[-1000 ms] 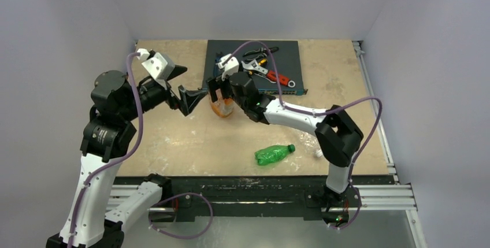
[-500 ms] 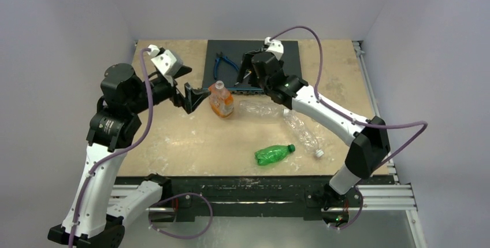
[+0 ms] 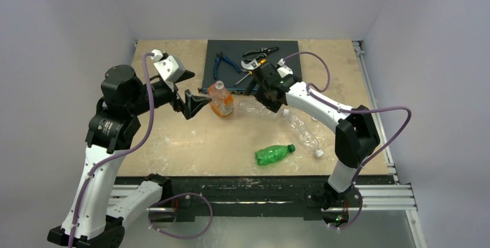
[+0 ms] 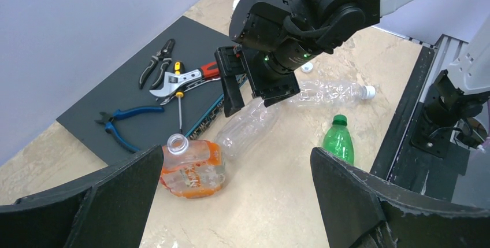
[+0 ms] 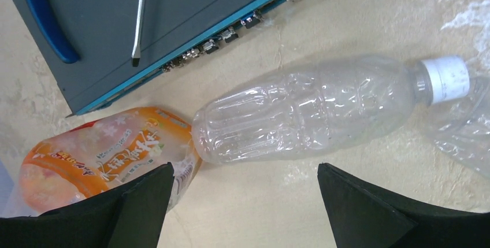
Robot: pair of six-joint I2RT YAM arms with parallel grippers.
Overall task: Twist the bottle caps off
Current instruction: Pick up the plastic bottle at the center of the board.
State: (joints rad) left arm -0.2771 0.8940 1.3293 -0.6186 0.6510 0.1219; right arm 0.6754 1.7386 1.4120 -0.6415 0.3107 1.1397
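Note:
A squat orange-label bottle stands upright with its neck uncapped. Beside it lies a clear crinkled bottle wearing a white cap. A second clear bottle lies further right with a white cap. The green bottle lies near the front, its green cap on. My left gripper is open just left of the orange-label bottle, apart from it. My right gripper hangs open over the first clear bottle, touching nothing. A small white round piece lies on the table just in front of the right arm.
A dark mat at the back carries blue pliers, a wrench, black pliers and a screwdriver. The right arm arches over the second clear bottle. Walls close in on three sides.
My right gripper left the top of the orange-label bottle, swung back over the mat, then came forward above the clear bottle. The left gripper barely moved.

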